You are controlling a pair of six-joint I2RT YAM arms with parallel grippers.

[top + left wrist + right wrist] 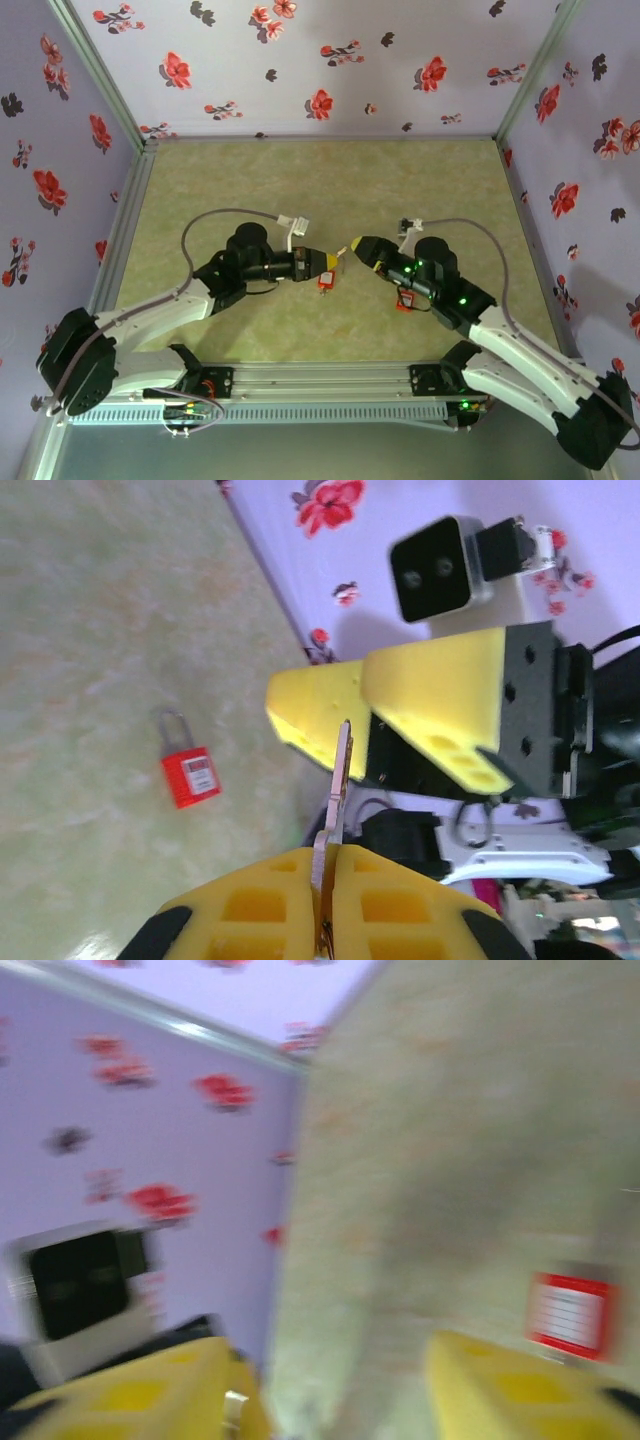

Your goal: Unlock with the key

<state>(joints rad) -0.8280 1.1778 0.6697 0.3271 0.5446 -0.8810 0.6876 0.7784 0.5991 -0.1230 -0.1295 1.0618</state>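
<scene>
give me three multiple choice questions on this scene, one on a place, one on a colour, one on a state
1. Where is the padlock?
A) lying on the table
B) hanging from the right pincer
C) on top of the left arm

2. What colour is the padlock's body?
A) blue
B) red
C) green

3. How does the left pincer stand?
A) wide open and empty
B) shut on the key
C) shut on the padlock

Answers:
1 A, it lies flat on the surface, apart from both pincers.
2 B, the body is red under a metal shackle.
3 B, the left wrist view shows its yellow fingers pinching the key's lower end.
</scene>
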